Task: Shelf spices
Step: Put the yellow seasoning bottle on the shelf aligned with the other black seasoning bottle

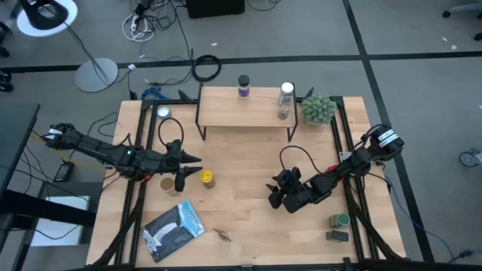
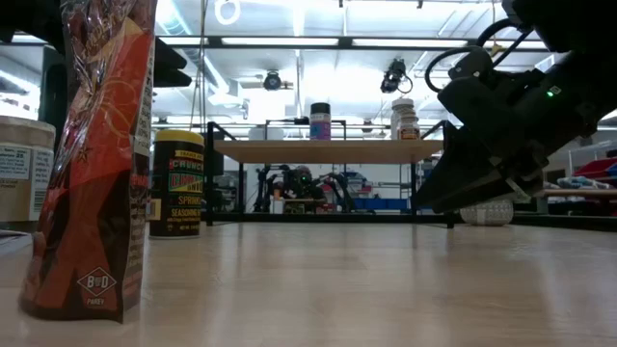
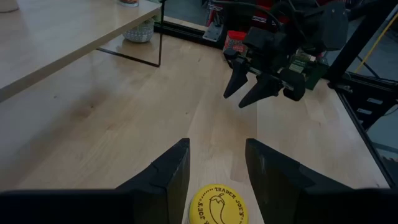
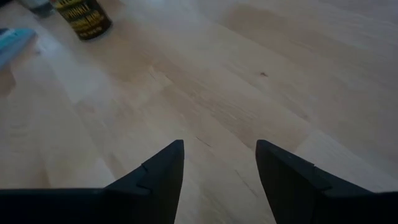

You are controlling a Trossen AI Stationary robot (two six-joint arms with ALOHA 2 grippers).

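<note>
The yellow jar (image 1: 206, 178) stands upright on the table in front of the shelf (image 1: 245, 107). My left gripper (image 3: 217, 167) is open, and the jar's yellow lid (image 3: 217, 206) shows low between its fingers, untouched. My right gripper (image 1: 276, 194) hovers open over bare wood right of the jar and points toward it; the jar (image 4: 84, 18) shows far off in the right wrist view. A purple-labelled jar (image 1: 243, 86) and a white-capped clear bottle (image 1: 285, 98) stand on the shelf board. A tan-lidded jar (image 1: 166, 184) stands left of the yellow jar.
A potted plant (image 1: 318, 109) sits at the shelf's right end. A green tin (image 1: 343, 220) and a dark tin (image 1: 337, 235) lie near the right front corner. The blue-white packet (image 1: 175, 229) lies at front left. A red packet (image 2: 92, 154) stands close to the low camera.
</note>
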